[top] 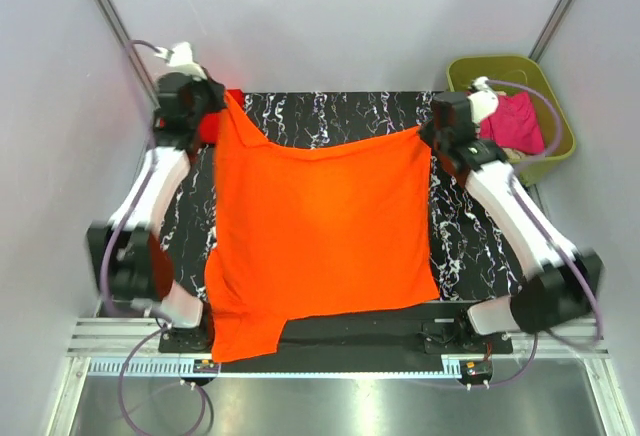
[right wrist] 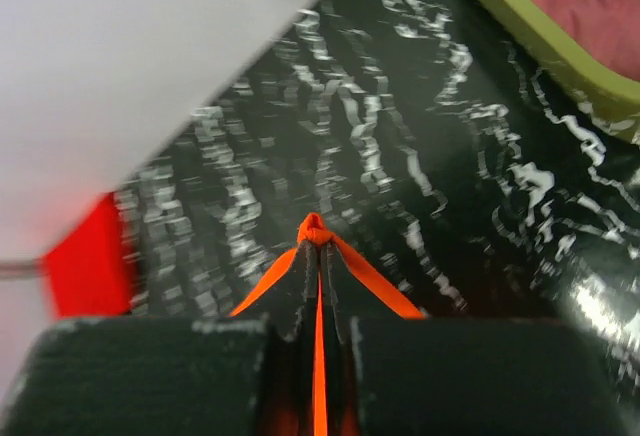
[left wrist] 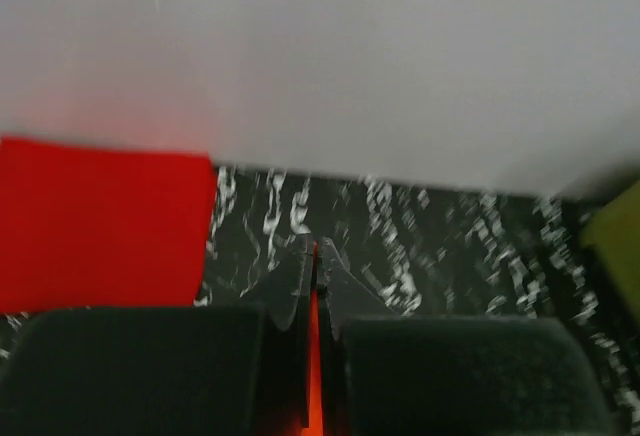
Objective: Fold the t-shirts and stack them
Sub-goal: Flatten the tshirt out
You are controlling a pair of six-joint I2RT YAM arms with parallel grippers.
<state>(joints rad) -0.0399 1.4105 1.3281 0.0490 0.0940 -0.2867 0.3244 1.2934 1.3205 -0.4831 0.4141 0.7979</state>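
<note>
A bright orange t-shirt hangs spread wide between both arms over the black marbled table. My left gripper is shut on its far left corner; orange cloth shows between the fingers. My right gripper is shut on the far right corner, where a pinch of orange cloth sticks out past the fingertips. The shirt's lower edge and one sleeve drape over the table's near edge. A red t-shirt lies flat at the far left of the table. A magenta pink t-shirt sits in the tub.
An olive-green tub stands at the far right corner, holding pink and beige cloth. White walls close in the back and both sides. A metal rail runs along the near edge under the arm bases.
</note>
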